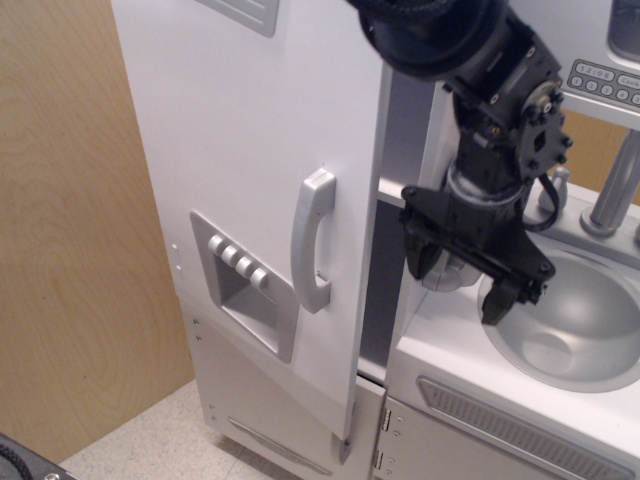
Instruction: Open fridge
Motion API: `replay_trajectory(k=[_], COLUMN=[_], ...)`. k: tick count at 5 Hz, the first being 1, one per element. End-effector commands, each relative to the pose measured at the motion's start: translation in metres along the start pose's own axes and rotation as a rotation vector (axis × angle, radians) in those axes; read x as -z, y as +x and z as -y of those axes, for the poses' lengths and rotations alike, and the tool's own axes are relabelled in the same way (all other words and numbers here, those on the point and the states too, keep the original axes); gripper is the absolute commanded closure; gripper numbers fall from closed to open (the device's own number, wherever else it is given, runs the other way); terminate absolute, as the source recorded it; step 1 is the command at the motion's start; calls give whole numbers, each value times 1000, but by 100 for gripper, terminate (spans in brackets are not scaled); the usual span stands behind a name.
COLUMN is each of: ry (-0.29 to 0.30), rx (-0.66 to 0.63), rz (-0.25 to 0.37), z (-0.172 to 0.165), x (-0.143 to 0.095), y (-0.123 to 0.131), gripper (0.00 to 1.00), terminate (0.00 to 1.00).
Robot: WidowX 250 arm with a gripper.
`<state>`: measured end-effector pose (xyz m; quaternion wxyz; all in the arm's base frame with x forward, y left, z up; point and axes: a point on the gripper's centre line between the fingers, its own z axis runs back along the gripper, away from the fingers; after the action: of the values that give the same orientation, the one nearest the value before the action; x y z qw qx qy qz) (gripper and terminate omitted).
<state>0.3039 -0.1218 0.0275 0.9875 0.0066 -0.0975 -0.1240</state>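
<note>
Backdrop: wood wall (70, 230) at left, speckled floor below.
Fridge (250, 180): centre-left, door ajar, a dark gap along its right edge.
Handle (312, 240): upright, untouched.
Gripper (465, 275): jaws spread, empty, over the sink (580, 320) rim, beside the gap.
Hidden: fridge interior; faucet (615, 185) cut off.

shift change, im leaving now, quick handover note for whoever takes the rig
Gripper: open, empty, hanging over the counter edge beside the sink, clear of the door.
Fridge: big door swung ajar, dark gap showing along its right edge; handle free.
Done: door is unlatched and partly open.
Left: probably swing it wider if fully open is wanted; interior shelves are barely visible.
</note>
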Motion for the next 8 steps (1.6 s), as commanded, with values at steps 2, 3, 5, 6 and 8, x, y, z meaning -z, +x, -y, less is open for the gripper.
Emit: replay_trajectory(k=[2, 3, 5, 6, 8], ry=[130, 161, 162, 188, 261], rx=[-15, -64, -95, -145, -253], rz=[17, -22, -76, -64, -95], z=[-46, -57, -84, -105, -151], x=[-42, -50, -58, -53, -45], y=[-7, -32, -89, -115, -147], gripper=[0, 0, 0, 0, 0], terminate=[0, 0, 0, 0, 0])
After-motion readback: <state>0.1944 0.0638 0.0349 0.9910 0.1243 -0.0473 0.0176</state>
